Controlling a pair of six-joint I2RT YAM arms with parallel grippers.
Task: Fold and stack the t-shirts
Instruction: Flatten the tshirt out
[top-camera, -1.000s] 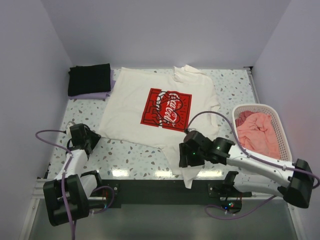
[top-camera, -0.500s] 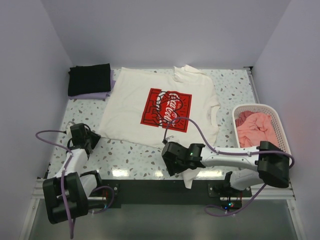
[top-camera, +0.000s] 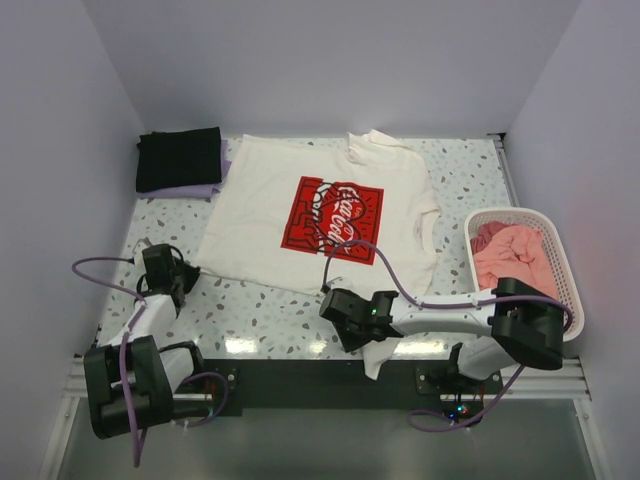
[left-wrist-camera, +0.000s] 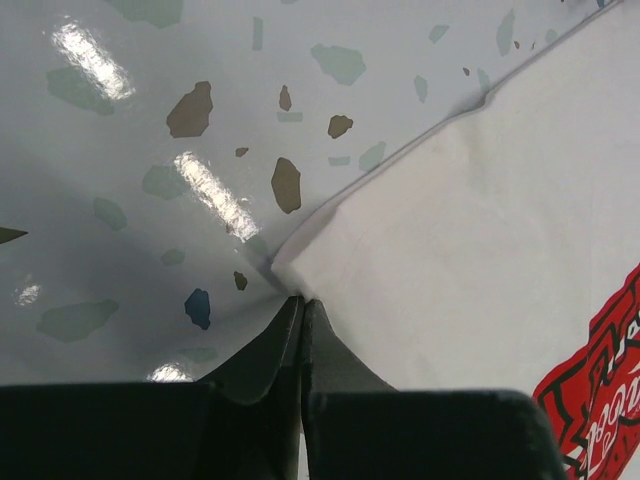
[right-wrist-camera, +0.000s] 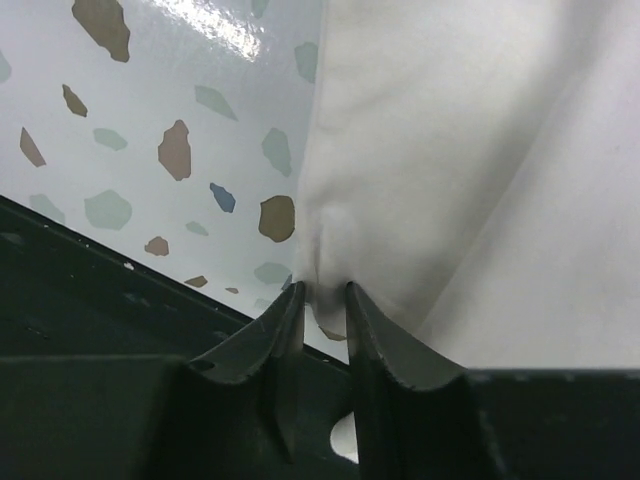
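Observation:
The cream-white t-shirt (top-camera: 262, 215) with a red square chest print (top-camera: 335, 213) lies spread flat on the speckled table (top-camera: 265, 312). My left gripper (top-camera: 183, 272) sits at its lower left hem corner. In the left wrist view, the left gripper (left-wrist-camera: 301, 298) is shut, with the corner of the t-shirt (left-wrist-camera: 450, 230) pinched at its tips. My right gripper (top-camera: 333, 303) is at the near sleeve. Seen from the right wrist, that gripper (right-wrist-camera: 325, 295) has a puckered fold of the t-shirt (right-wrist-camera: 450, 150) squeezed between its fingers. Part of the sleeve hangs over the table's front edge.
A folded black t-shirt (top-camera: 178, 157) lies on a pale lavender one (top-camera: 195, 190) at the back left corner. A white slatted basket (top-camera: 556, 248) at the right edge holds a crumpled salmon-pink t-shirt (top-camera: 515, 262). White walls enclose three sides. A dark rail (top-camera: 300, 375) runs along the front.
My right arm has swung left at the near sleeve and its jaws have closed on the cloth. The left jaws have closed on the hem corner; that arm barely moved.

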